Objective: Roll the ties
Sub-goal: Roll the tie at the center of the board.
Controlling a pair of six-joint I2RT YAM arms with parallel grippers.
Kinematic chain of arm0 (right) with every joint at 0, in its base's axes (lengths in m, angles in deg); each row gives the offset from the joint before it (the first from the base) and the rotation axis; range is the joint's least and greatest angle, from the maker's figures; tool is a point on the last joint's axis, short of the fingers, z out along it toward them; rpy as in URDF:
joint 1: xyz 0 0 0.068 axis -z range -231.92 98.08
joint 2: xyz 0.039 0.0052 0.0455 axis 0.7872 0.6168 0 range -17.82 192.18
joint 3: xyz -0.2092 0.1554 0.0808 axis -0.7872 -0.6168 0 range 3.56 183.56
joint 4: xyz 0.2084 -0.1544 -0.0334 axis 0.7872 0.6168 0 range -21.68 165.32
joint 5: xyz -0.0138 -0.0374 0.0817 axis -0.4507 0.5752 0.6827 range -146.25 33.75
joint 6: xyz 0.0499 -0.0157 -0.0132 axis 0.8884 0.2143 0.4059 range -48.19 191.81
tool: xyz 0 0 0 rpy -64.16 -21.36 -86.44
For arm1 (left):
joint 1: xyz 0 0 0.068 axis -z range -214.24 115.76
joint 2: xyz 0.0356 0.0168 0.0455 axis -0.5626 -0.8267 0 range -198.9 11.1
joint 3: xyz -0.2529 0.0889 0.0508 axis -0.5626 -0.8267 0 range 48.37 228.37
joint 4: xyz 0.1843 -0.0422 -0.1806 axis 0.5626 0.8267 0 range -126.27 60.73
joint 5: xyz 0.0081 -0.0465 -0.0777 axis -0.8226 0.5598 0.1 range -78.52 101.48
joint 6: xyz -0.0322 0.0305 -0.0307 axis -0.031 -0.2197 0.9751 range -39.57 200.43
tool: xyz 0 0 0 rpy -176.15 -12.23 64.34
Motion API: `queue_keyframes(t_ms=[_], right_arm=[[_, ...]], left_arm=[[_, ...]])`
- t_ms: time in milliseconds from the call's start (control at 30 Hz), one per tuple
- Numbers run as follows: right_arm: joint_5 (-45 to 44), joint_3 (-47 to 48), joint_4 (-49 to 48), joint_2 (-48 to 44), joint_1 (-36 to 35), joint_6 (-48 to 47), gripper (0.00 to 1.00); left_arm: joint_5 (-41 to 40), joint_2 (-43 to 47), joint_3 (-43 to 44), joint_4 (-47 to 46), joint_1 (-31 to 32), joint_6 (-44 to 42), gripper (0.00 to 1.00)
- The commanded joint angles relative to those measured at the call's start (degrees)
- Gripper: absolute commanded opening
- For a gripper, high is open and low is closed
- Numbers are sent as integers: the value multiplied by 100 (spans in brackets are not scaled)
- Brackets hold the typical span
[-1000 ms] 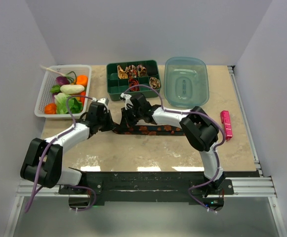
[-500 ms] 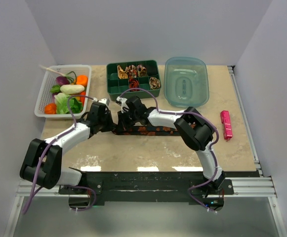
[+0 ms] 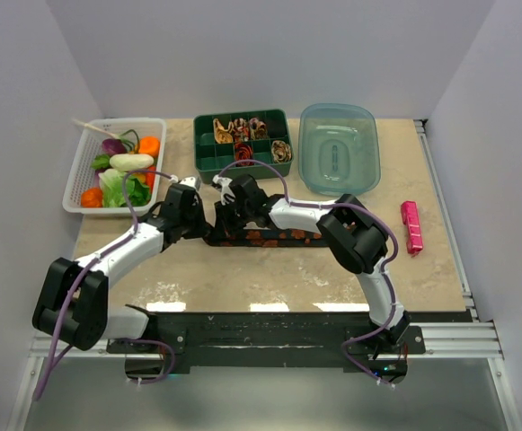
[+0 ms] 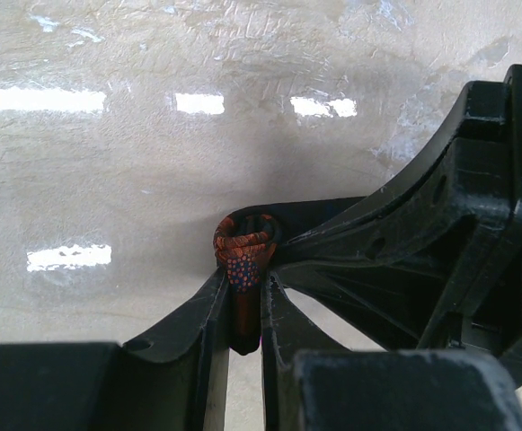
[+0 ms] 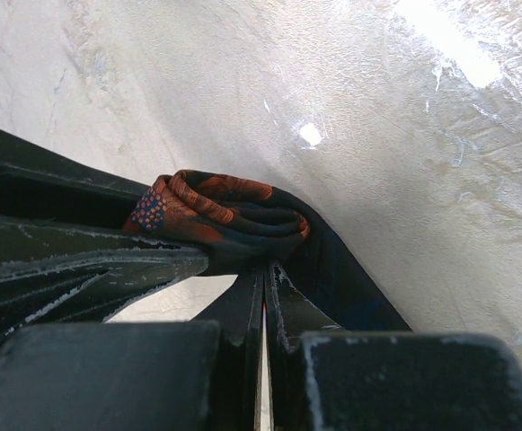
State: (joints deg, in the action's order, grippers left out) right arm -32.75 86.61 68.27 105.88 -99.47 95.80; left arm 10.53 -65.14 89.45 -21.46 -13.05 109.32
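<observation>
A long black tie with orange-red spots (image 3: 283,237) lies flat across the table, its left end wound into a small coil (image 4: 243,247) (image 5: 220,211). My left gripper (image 3: 208,222) (image 4: 243,310) is shut on the coil's end. My right gripper (image 3: 224,223) (image 5: 265,283) is shut on the coil's edge from the other side; its black fingers (image 4: 404,260) show in the left wrist view. Several rolled ties, tan, red and dark (image 3: 243,130), sit in the green divided box (image 3: 208,153).
A white basket (image 3: 81,166) of toy vegetables stands at the back left. A clear blue tub (image 3: 339,153) stands at the back right. A small pink bar (image 3: 411,225) lies at the right.
Both grippers and the coil have barely moved along the tie, and the flat length of tie on the table has grown shorter.
</observation>
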Motion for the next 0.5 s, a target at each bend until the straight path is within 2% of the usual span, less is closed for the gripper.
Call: queue_keyframes(t_ms=[0, 467], right_arm=[[-31, 168, -91, -30, 9, 97, 0], [137, 177, -311, 93, -88, 273, 0]], left_arm=[[-142, 154, 339, -75, 175, -6, 0], [-572, -276, 849, 171, 746, 74, 0]])
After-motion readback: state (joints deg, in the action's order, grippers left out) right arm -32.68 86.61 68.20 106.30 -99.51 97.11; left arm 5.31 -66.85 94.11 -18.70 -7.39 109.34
